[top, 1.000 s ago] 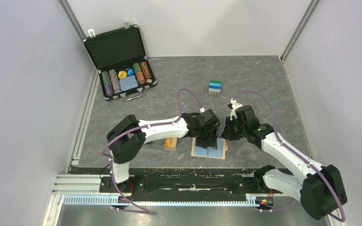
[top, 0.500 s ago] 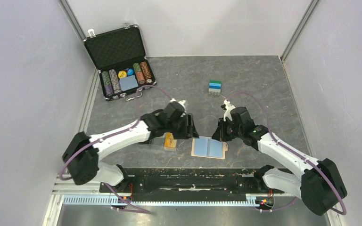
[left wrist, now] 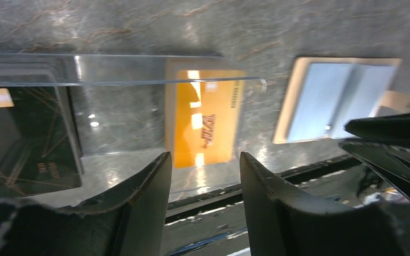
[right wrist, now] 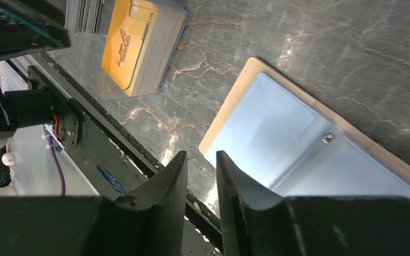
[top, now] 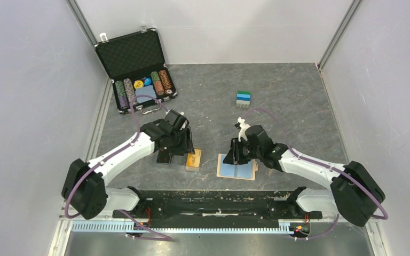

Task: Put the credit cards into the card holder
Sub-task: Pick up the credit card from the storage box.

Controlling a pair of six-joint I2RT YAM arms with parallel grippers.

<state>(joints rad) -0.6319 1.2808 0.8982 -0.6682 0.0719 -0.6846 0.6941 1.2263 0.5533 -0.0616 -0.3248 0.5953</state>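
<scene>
Left wrist view is showing left jaws apart, empty; best be sliding toward the dark card edge-on. Right jaws, barely apart, are hovering over the card holder.

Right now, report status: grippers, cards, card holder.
Left gripper open, empty, over orange box; dark card beside it. Right gripper barely parted, empty, at edge of card holder. Holder open flat, right gripper partly over it.
</scene>
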